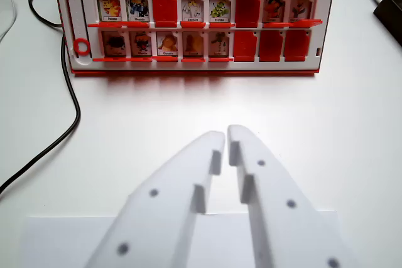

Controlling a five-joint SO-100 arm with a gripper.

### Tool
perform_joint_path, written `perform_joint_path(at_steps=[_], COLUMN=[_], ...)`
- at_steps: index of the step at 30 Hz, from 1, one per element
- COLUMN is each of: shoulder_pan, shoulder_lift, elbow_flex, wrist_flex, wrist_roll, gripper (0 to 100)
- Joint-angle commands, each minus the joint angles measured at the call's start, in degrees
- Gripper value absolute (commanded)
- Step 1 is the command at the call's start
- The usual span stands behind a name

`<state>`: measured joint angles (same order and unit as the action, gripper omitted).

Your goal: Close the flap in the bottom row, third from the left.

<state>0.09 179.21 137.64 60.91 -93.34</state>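
Note:
A red and white flap board stands at the top of the wrist view, on a white table. In its bottom row the five left flaps are open, showing picture cards; the third from the left shows an orange-toned card. The three flaps at the right of that row are shut, plain red. My white gripper fills the lower middle of the view, well short of the board. Its fingertips stand nearly together with only a thin gap, and nothing is held between them.
A black cable curves down the left side of the table. Another dark cable and plug lie at the top right. A white sheet of paper lies under the gripper at the bottom. A red ring sits on the board's left edge.

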Motion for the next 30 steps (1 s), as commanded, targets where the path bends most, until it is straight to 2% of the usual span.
perform_joint_path(at_steps=[1,19,30], shoulder_pan=[-0.79,-4.92,-6.86], shoulder_lift=[-5.27,-26.72,-50.62], elbow_flex=[-2.72,8.96,4.83], wrist_flex=[-6.06,-33.93,-50.27], wrist_roll=[0.18,-1.32,-0.70], gripper=[0,0,0])
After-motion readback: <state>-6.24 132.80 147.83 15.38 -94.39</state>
